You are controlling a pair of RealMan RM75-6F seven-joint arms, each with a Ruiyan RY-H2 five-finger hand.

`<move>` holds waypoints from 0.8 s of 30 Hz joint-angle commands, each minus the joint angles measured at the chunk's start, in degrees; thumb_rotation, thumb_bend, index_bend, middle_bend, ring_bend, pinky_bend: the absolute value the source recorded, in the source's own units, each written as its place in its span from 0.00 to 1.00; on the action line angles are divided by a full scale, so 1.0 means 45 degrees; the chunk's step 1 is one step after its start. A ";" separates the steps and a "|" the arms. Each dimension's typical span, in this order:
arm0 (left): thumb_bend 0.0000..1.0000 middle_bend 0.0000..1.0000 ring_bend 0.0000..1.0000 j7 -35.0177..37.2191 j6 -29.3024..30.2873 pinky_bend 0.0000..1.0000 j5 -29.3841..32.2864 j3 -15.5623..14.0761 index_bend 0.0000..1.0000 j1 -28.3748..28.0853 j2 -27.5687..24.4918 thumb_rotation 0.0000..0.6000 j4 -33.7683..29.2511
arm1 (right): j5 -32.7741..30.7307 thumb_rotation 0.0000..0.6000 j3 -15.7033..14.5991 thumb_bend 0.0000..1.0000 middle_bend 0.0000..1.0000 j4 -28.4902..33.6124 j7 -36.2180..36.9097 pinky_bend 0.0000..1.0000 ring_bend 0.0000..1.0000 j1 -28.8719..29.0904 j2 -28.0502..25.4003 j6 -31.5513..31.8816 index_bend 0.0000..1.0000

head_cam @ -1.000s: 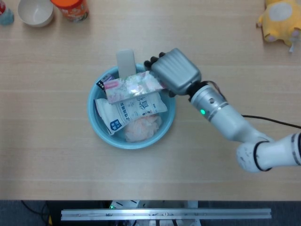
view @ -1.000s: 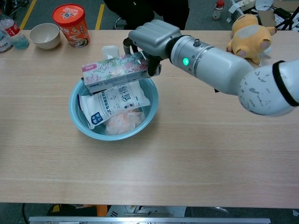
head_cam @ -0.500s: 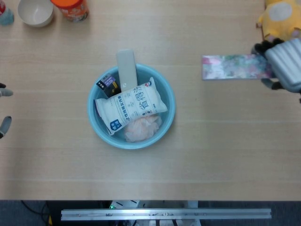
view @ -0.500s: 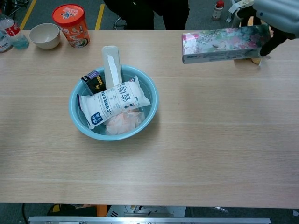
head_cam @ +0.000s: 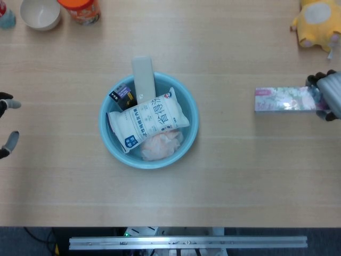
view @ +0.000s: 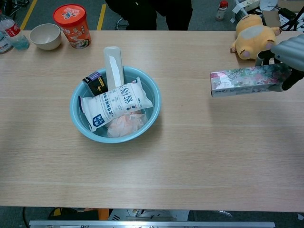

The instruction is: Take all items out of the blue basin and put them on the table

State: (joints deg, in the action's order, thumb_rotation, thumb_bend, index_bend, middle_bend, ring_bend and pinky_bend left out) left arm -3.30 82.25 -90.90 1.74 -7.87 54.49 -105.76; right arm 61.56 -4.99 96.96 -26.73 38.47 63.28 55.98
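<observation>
Now one floral box in right hand; four items in blue basin.

The right hand at the right edge holds a floral box over the table. The basin holds a white packet, a pink item, a dark box and a grey case leaning on its rim. Left fingers show at the left edge.

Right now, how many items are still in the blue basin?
4 in the blue basin: grey case leaning on the far rim, small dark box, white bag across the middle, pink packet at the near side. More may lie underneath.
</observation>
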 commanded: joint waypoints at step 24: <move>0.32 0.26 0.18 0.0722 -0.1828 0.16 -0.0888 -0.0049 0.32 -0.1552 -0.0115 1.00 0.0099 | 0.1480 1.00 0.1343 0.02 0.11 0.2821 0.1532 0.26 0.09 -0.1127 -0.3122 0.1875 0.00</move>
State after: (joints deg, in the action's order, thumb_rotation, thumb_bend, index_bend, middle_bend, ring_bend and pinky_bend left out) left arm -0.94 75.32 -94.28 1.46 -13.71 54.03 -105.54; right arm 66.80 0.01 107.78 -21.24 34.79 51.44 62.83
